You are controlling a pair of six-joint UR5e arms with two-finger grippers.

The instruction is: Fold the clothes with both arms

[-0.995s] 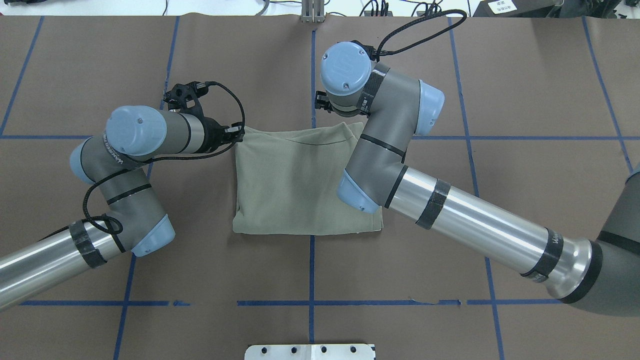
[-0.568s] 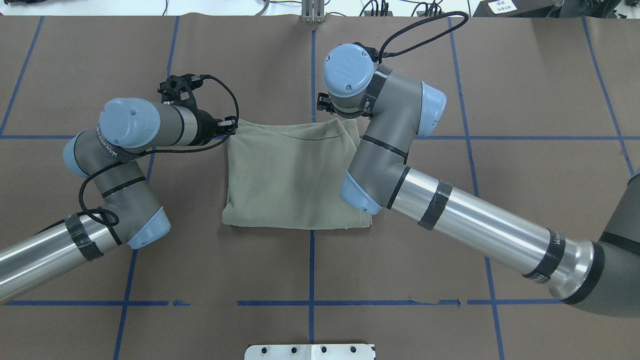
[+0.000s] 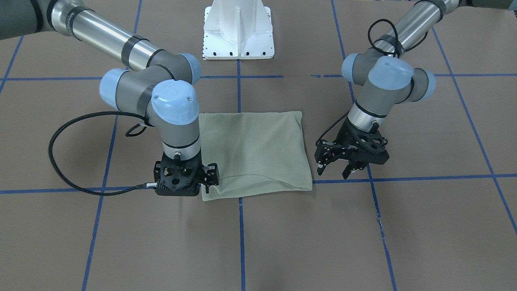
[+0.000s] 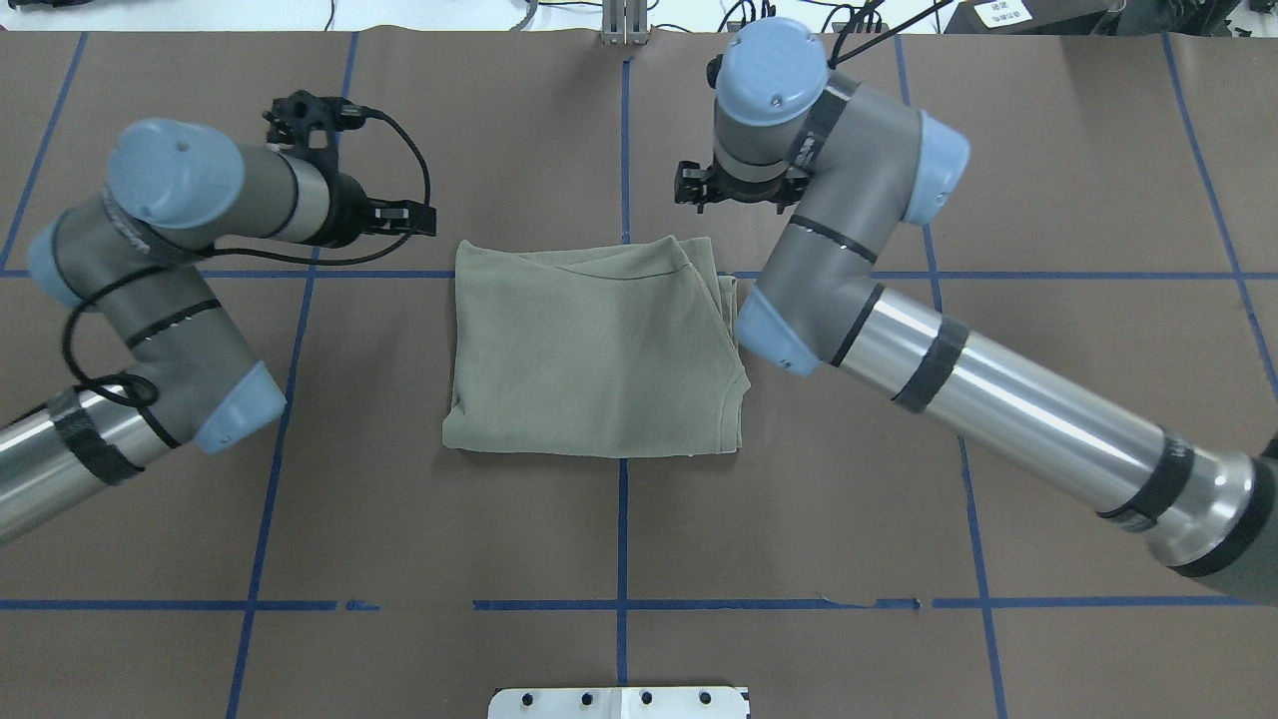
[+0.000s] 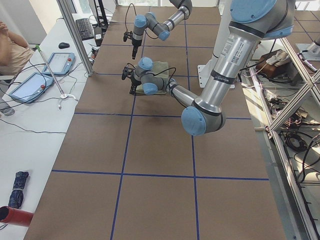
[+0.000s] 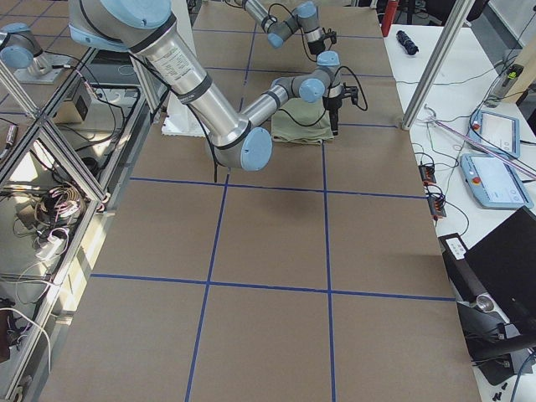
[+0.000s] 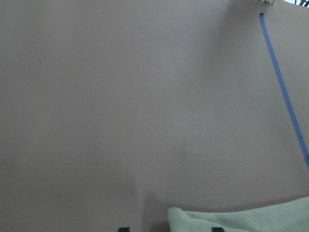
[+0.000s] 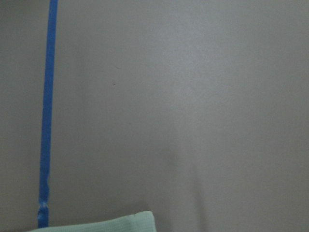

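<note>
The pale green shirt (image 4: 589, 350) (image 3: 254, 149) lies folded into a flat rectangle at the table's middle, its collar edge away from the robot. My left gripper (image 4: 425, 218) hangs open just off the shirt's far left corner, touching nothing (image 3: 333, 171). In the left wrist view that corner of the shirt (image 7: 241, 217) shows between the two fingertips. My right gripper (image 4: 699, 190) hovers beyond the far right corner (image 3: 211, 174) and looks open, with nothing in it. Its wrist view shows only a shirt corner (image 8: 106, 224) on the table.
Blue tape lines (image 4: 621, 529) cross the brown table cover. The white pedestal base (image 3: 238, 32) stands at the robot's side of the table. A side table with tablets (image 5: 30, 85) and a seated person (image 5: 10, 47) lies beyond the far edge.
The left gripper has let go of the shirt's far left corner, and both grippers have drawn back and up from it. The shirt now lies flat by itself.
</note>
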